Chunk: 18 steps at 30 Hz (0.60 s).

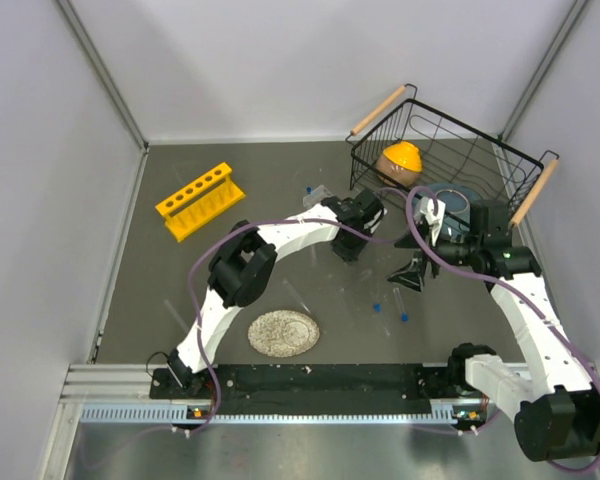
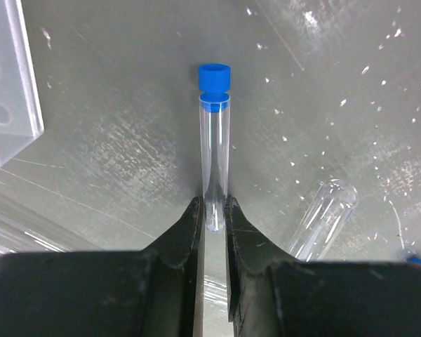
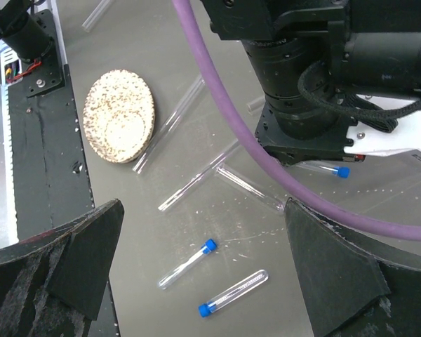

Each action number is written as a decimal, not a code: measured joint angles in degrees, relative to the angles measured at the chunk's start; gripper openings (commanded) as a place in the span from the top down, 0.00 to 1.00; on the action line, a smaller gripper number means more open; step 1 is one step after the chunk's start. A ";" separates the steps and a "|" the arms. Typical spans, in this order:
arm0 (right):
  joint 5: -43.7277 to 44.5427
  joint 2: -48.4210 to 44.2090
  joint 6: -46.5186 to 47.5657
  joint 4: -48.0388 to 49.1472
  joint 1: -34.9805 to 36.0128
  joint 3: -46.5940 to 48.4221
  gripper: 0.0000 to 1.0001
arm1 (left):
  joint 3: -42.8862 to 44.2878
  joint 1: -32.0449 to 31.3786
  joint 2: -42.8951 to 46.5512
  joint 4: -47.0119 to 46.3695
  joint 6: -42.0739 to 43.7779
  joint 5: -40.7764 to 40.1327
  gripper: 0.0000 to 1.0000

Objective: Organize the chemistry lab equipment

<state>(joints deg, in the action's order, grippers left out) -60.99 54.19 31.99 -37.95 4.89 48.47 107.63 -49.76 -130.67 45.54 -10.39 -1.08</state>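
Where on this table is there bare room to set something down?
Bare table lies between the yellow rack and the speckled disc, left of the left arm, and along the back wall toward the basket. The middle is crowded with tubes.

L hand (image 2: 214, 210) pinched shut, R hand (image 3: 202, 207) spread wide (both arms (image 1: 280, 238) reach fwd, elbows bent).

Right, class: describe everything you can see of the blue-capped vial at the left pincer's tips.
The blue-capped vial is a slim, clear tube, seemingly empty, with a blue cap on the far end and a rounded near end. It appears to lie on the grey table, pointing away from the left pincer, whose fingers pinch the rounded end from both sides. Nothing else touches it.
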 measured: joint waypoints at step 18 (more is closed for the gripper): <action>-0.90 0.76 0.35 0.22 -3.87 0.00 0.01 | -34.91 -0.35 32.28 -22.10 -7.23 5.51 0.96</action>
<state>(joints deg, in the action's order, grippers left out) -61.89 54.96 32.34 -37.74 1.02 48.47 72.73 -50.11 -98.39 23.44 -17.63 4.43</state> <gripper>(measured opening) 0.987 0.154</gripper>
